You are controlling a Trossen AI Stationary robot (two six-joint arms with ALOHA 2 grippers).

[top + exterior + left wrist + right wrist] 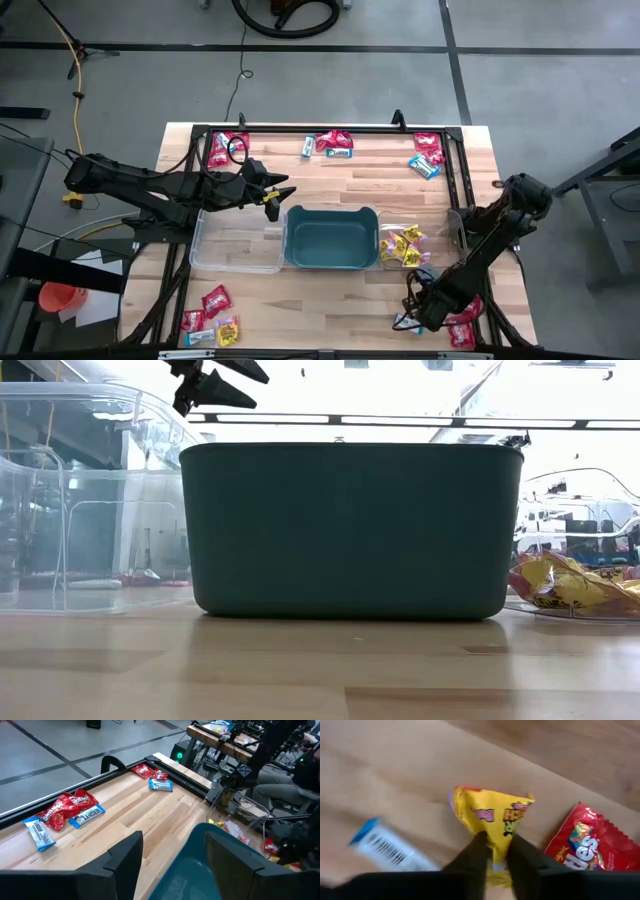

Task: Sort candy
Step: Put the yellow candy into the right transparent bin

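Observation:
My right gripper (414,312) is low over the table's near right corner, shut on a yellow candy packet (495,817). A blue-and-white packet (387,849) and a red packet (585,845) lie flat on the table beside it. My left gripper (276,196) hangs open and empty above the far left corner of the teal tub (332,238); its fingers also show in the low view (215,385). The wrist view shows the open left gripper (172,865) over the tub (192,870). More yellow candy (405,245) lies in the right clear bin. My right gripper pinches the yellow packet between its two fingers by one end (496,851), coming from above and pointing down. The rest of the packet spreads out beyond the fingertips (481,844). Whether it is lifted clear of the table, I cannot tell.
A clear bin (235,242) stands left of the tub. Red and blue-and-white packets lie along the far edge (330,145), (428,155), (225,148) and at the near left corner (213,318). A black frame (320,128) borders the table.

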